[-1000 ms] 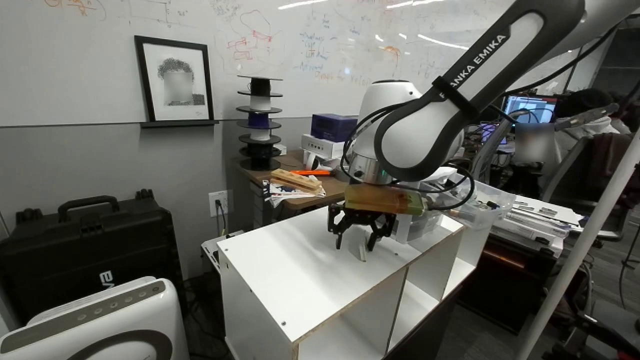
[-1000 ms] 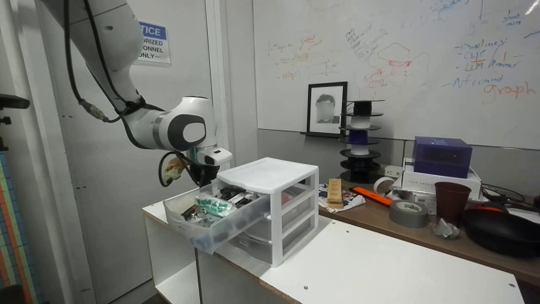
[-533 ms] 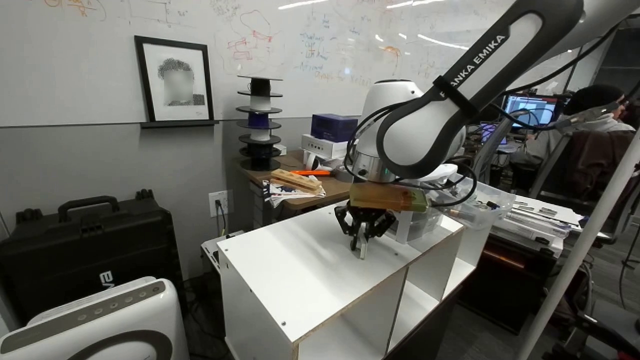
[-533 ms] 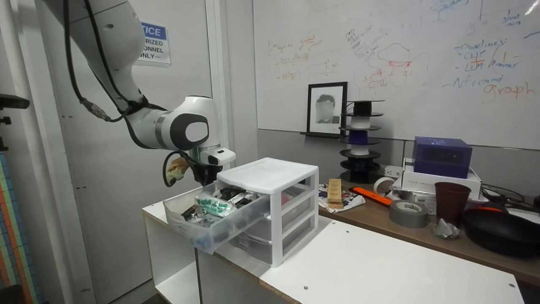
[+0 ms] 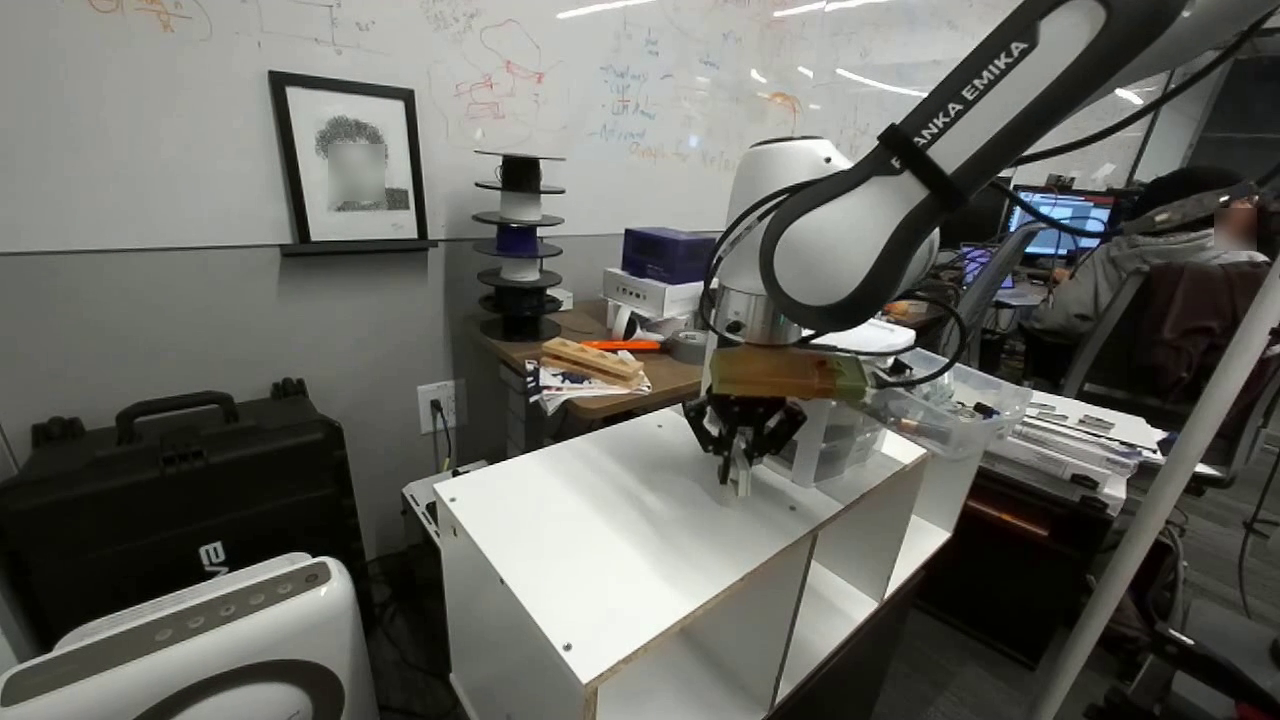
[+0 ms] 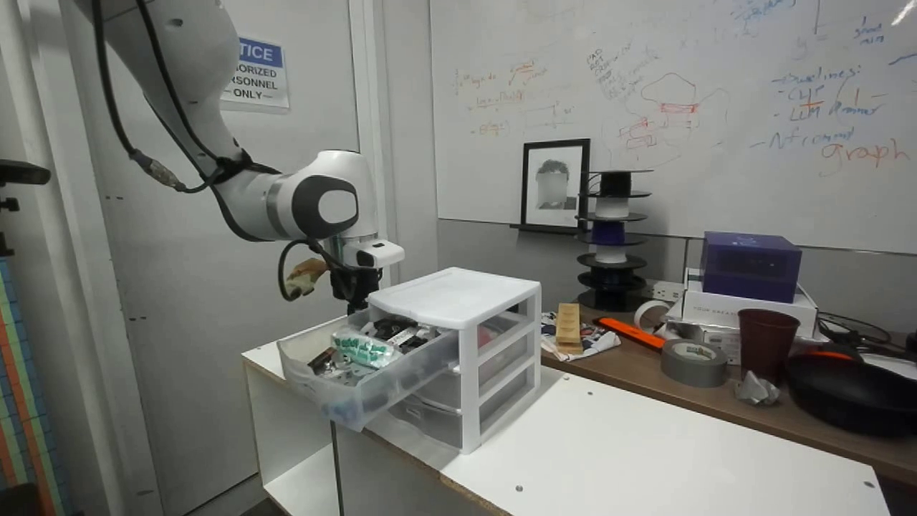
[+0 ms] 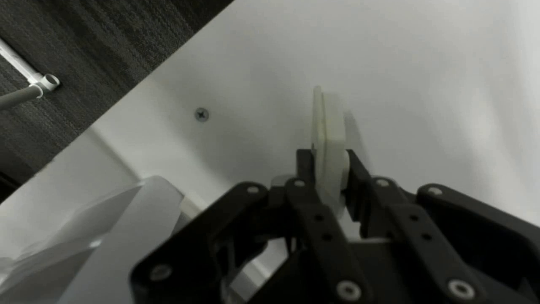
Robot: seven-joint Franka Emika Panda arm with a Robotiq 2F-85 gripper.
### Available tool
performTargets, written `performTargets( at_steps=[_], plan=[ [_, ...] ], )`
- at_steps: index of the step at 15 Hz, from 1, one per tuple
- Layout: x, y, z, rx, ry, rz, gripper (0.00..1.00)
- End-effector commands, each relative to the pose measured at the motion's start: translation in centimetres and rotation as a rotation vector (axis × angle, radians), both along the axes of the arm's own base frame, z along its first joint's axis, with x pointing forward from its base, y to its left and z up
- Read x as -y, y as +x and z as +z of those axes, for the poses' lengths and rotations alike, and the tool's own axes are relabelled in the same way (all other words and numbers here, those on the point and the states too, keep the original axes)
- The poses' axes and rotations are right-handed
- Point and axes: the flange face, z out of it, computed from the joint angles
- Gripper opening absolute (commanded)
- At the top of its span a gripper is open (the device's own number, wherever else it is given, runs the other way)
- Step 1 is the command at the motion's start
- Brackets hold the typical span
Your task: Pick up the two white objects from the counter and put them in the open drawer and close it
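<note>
One white object (image 7: 334, 126), thin and pale, stands upright between the black fingers of my gripper (image 7: 330, 165), which is shut on it. In an exterior view the same gripper (image 5: 734, 476) and white object (image 5: 741, 484) are just above the counter (image 5: 580, 540), seemingly clear of its top. I cannot make out the second white object; it is hidden or out of view. The open drawer (image 6: 423, 380) juts from the top of a white plastic unit (image 6: 455, 294). In that view the fingertips are hidden behind the drawer.
Inside the drawer lie a green and white packet (image 6: 365, 349) and dark small parts. The unit's side (image 7: 122, 240) is close to my gripper in the wrist view. A wooden desk (image 6: 630, 380) with tape, boxes and a cup borders the counter. A white pole (image 5: 1160, 500) stands nearby.
The fingers have come together from wide apart onto the white object. Over the last half second, gripper and object have risen off the counter, shifting slightly toward the drawer unit.
</note>
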Motion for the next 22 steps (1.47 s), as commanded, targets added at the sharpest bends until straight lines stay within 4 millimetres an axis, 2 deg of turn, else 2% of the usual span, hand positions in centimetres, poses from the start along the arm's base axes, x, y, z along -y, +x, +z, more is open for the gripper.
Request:
performTargets(
  at_steps=[1, 5, 7, 11, 13, 16, 22],
  plan=[
    [-1.3, 0.0, 5.4, 0.030, -0.048, -0.023, 0.11],
    [-3.7, -0.5, 12.4, 0.069, -0.073, -0.019, 0.11],
    [-4.6, -1.5, 16.1, 0.102, -0.090, 0.002, 0.10],
    [-4.8, -4.3, 21.7, 0.148, -0.126, -0.021, 0.10],
    [-4.1, -6.0, 23.5, 0.145, -0.144, -0.055, 0.10],
    [-2.0, -8.0, 24.9, 0.135, -0.170, -0.129, 0.10],
    [4.2, -11.5, 24.7, 0.088, -0.202, -0.309, 0.10]
  ],
)
